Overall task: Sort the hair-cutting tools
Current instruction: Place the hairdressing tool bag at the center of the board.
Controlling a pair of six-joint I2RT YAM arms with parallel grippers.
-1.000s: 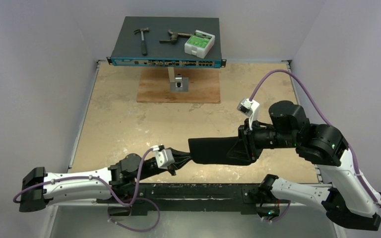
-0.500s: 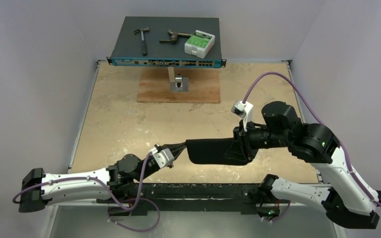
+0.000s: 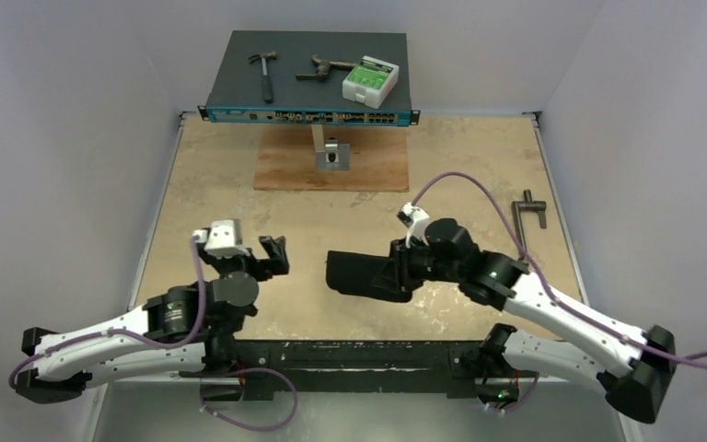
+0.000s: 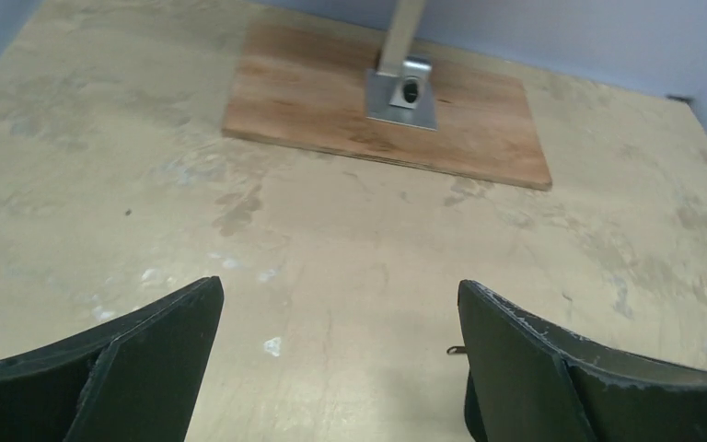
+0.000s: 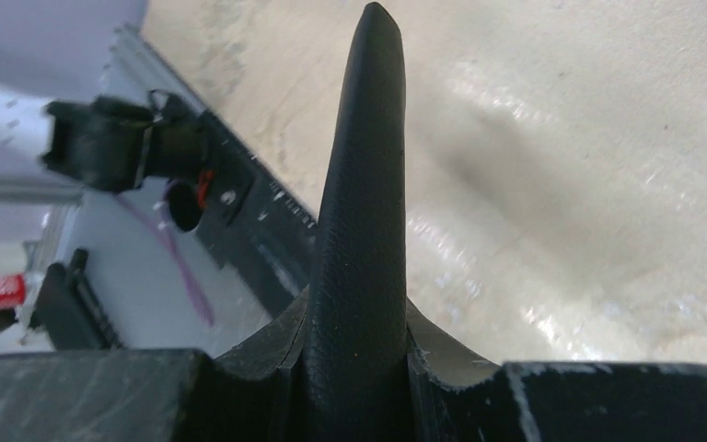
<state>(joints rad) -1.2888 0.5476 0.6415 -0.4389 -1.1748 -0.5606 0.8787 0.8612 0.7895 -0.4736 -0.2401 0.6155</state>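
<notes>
None of the hair-cutting tools can be seen in any view. My right gripper (image 3: 401,273) is shut on one end of a black leather-like pouch (image 3: 357,273), which sticks out to the left just above the tabletop. In the right wrist view the pouch (image 5: 361,175) stands edge-on between the jaws of the right gripper (image 5: 359,318). My left gripper (image 3: 272,255) is open and empty, a short way left of the pouch and apart from it. In its wrist view the left gripper (image 4: 339,293) frames bare tabletop. A tiny dark hook (image 4: 455,350) peeks out beside the right finger.
A blue rack unit (image 3: 239,69) at the back carries a hammer (image 3: 263,74), a rusty tool (image 3: 324,67) and a white-green box (image 3: 370,81). In front lies a wooden board (image 3: 368,170) with a metal post (image 3: 331,155). A grey T-shaped bar (image 3: 527,210) lies at the right.
My left gripper has let go of the pouch's left end, opened wide and drawn back to the left. The right arm has dropped lower and moved left with the pouch.
</notes>
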